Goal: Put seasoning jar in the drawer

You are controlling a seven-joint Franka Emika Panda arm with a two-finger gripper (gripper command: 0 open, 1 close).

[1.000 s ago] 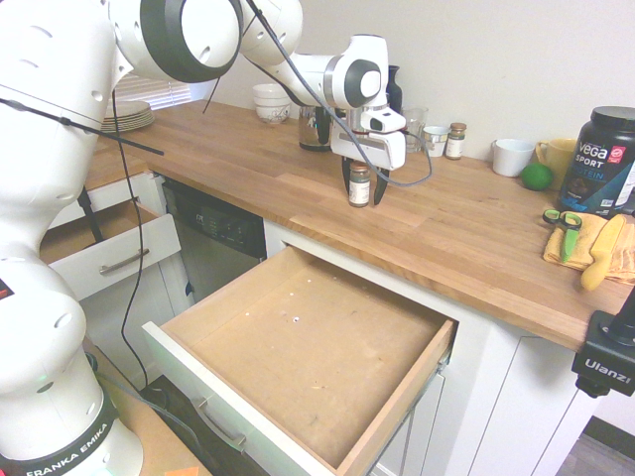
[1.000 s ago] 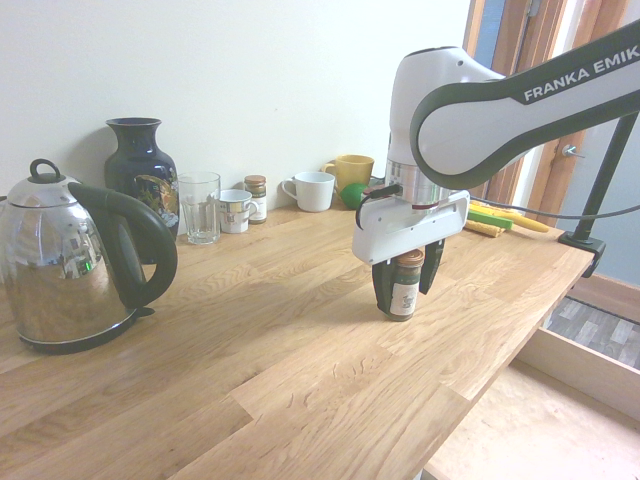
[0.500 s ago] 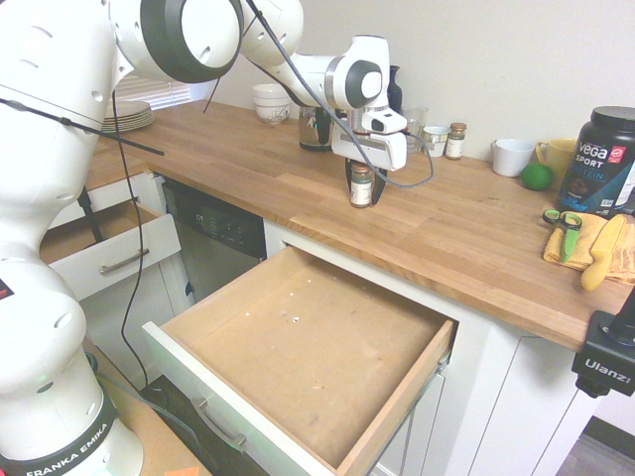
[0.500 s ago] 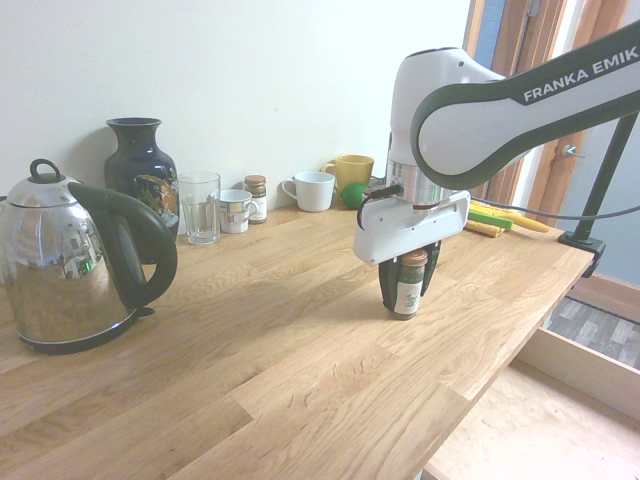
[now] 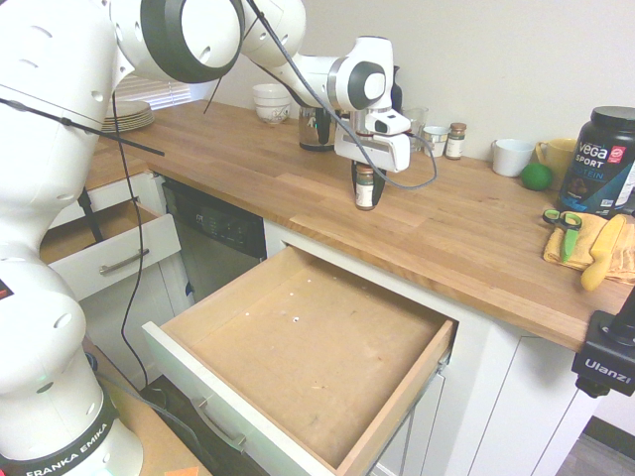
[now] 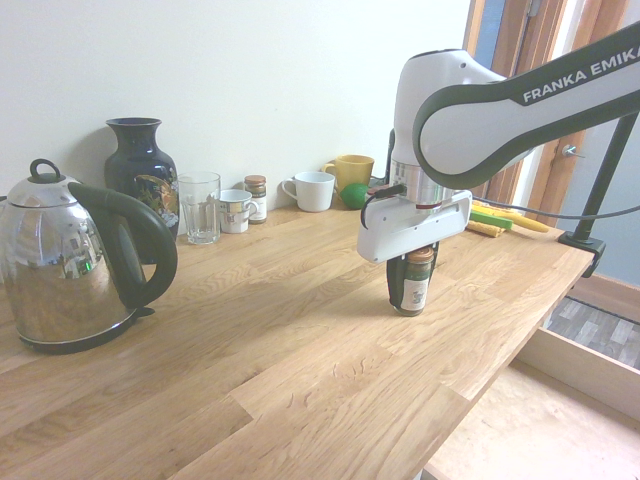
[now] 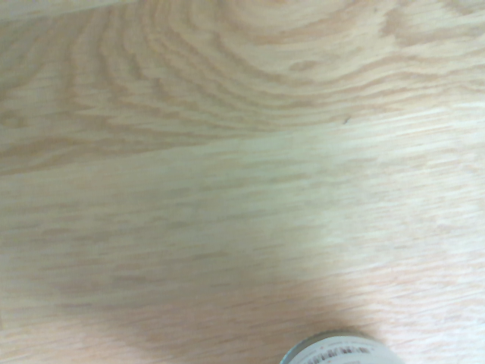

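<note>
The seasoning jar, clear glass with a brown lid and a pale label, stands upright on the wooden countertop near its front edge. My gripper comes down over it from above, its dark fingers shut on the jar's sides. The jar's base shows at the edge of the wrist view over bare wood. The drawer, wide with a white front and silver bar handle, stands pulled out below the counter, its wooden bottom bare.
A kettle, vase, glass, cups and another brown-lidded jar line the wall. A black protein tub, lime, scissors and a yellow cloth lie at the right. A smaller drawer is open at left.
The fingers have closed in from wide open onto the seasoning jar. The jar and hand have shifted slightly toward the counter's right end.
</note>
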